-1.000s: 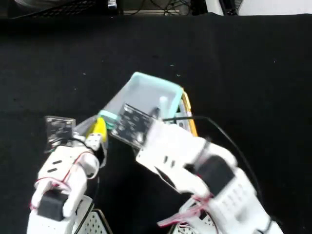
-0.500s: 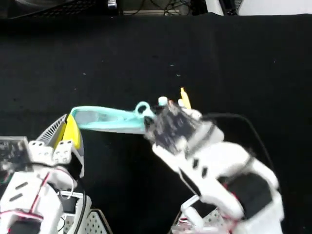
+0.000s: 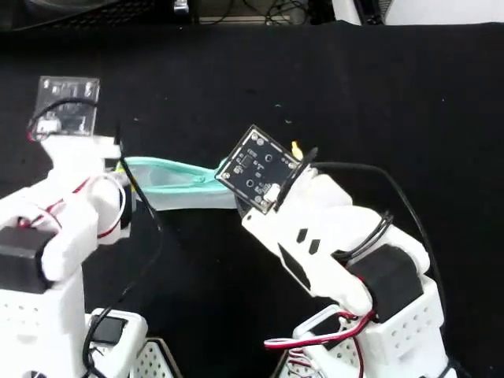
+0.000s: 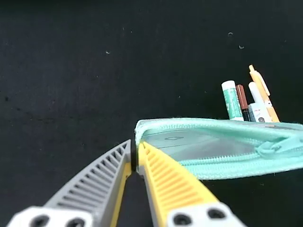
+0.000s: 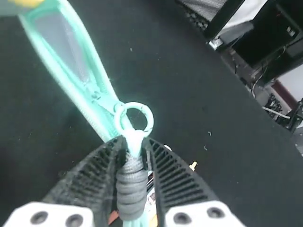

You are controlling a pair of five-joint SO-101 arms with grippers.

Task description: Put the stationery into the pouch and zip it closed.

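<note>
A teal-edged clear pouch (image 3: 177, 187) hangs stretched edge-on between both arms. My left gripper (image 4: 136, 147) is shut on the pouch (image 4: 213, 146) at its corner, seen in the high view at the left gripper (image 3: 124, 168). My right gripper (image 5: 134, 142) is shut on the teal ring tab (image 5: 135, 117) at the other end of the pouch (image 5: 61, 42). The zipper slider (image 4: 266, 148) sits partway along, with the mouth open toward the left gripper. Several pens and sticks (image 4: 246, 101) show past the pouch's far edge. An orange pen tip (image 3: 297, 148) shows beside the right arm (image 3: 315, 228).
A black cloth (image 3: 378, 102) covers the table. Behind its far edge are cables and dark equipment (image 5: 265, 42). The arm bases (image 3: 47, 331) stand at the near edge.
The left arm rose and swung toward the far left, and the right arm rose and moved farther out. The pouch went from being held wide open to a thin taut band.
</note>
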